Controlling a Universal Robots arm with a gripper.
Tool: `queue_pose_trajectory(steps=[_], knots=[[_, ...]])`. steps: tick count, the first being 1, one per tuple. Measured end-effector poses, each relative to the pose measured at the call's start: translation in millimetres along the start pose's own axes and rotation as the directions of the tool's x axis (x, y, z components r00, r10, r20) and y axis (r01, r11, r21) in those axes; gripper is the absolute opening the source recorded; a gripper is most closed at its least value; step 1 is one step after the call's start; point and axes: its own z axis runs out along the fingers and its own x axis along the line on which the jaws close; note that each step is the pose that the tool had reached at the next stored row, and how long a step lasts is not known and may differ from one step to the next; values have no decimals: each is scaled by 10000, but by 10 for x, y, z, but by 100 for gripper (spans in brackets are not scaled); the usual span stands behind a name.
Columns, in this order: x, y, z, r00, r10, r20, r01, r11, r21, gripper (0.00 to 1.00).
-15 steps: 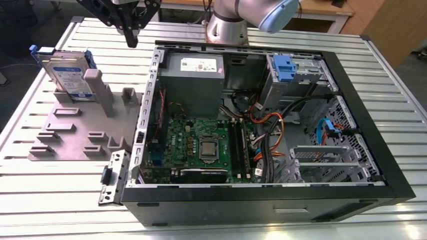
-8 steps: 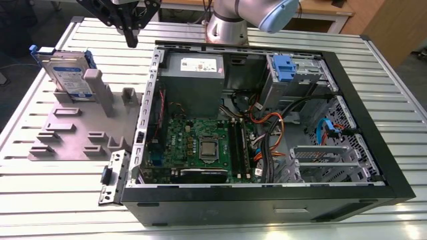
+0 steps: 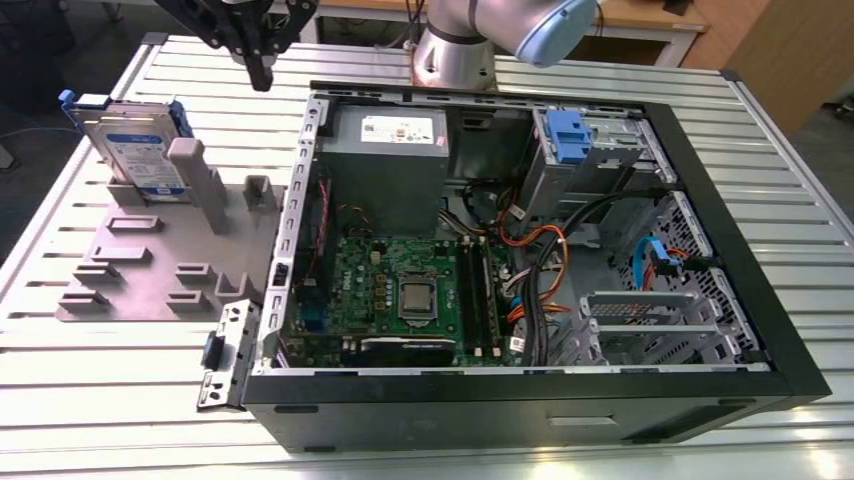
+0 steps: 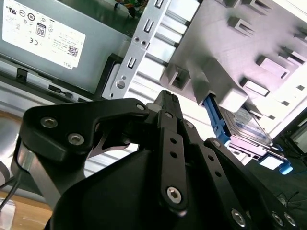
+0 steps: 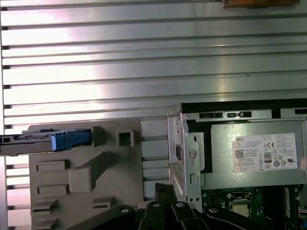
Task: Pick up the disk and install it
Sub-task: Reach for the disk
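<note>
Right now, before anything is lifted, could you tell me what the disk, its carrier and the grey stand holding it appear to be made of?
The disk: likely metal casing, silver-grey with a dull sheen, under a white-and-blue label.
Its carrier: blue plastic, judging by the even moulded colour.
The grey stand: probably matte plastic, uniformly grey without glare; painted metal is possible.

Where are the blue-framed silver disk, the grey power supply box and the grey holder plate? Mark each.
Silver-grey disk in blue plastic carrier (image 3: 138, 148), exterior view: labelled face.
Grey metal power supply box (image 3: 387, 178), exterior view: bare face below its sticker.
Grey plastic holder plate (image 3: 160, 245), exterior view: bare flat surface.
</note>
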Motion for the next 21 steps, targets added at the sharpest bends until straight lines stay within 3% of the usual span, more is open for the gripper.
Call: queue_pose_trajectory(steps=[11,21], knots=[[218,3,1,10000,-1,0,1,10000,0,11],[239,1,0,10000,-1,-1,1,10000,0,11]])
